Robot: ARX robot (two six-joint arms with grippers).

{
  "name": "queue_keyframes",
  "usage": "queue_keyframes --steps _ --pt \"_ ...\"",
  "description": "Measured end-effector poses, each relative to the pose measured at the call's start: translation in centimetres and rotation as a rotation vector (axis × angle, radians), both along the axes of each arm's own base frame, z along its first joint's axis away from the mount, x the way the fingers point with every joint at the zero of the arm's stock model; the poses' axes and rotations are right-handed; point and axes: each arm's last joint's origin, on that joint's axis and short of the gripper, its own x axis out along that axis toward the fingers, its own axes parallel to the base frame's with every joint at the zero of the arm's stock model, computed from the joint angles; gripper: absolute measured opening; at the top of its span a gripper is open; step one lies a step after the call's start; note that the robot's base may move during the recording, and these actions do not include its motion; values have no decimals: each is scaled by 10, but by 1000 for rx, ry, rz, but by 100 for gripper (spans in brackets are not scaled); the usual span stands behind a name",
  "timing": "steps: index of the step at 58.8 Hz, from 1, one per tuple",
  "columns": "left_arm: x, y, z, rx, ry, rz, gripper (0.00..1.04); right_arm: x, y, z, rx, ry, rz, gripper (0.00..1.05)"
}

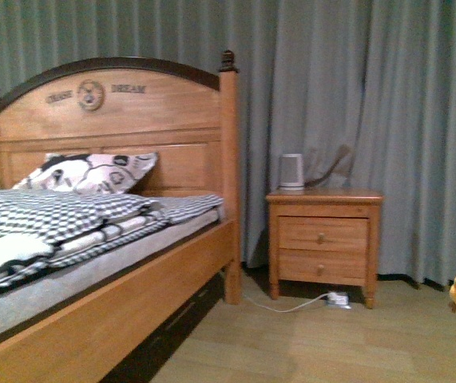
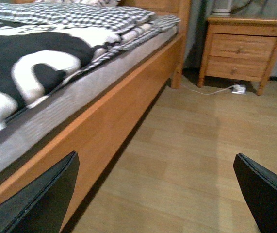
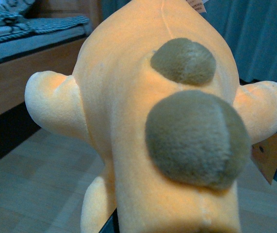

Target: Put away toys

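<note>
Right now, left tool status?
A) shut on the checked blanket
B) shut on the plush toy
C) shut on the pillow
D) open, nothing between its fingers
D: the left wrist view shows the left tool with its fingers spread wide and only bare wooden floor between them.

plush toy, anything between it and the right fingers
Nothing visible does. The fuzzy yellow-orange plush animal fills the right wrist view, right up against the camera, with no other object in front. It is gripped.
</note>
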Motion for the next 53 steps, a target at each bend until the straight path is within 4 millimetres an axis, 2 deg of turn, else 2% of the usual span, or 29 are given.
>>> queue_keyframes --steps 53 --pt "0 0 0 2 0 -1 98 0 0 0 0 -1 4 7"
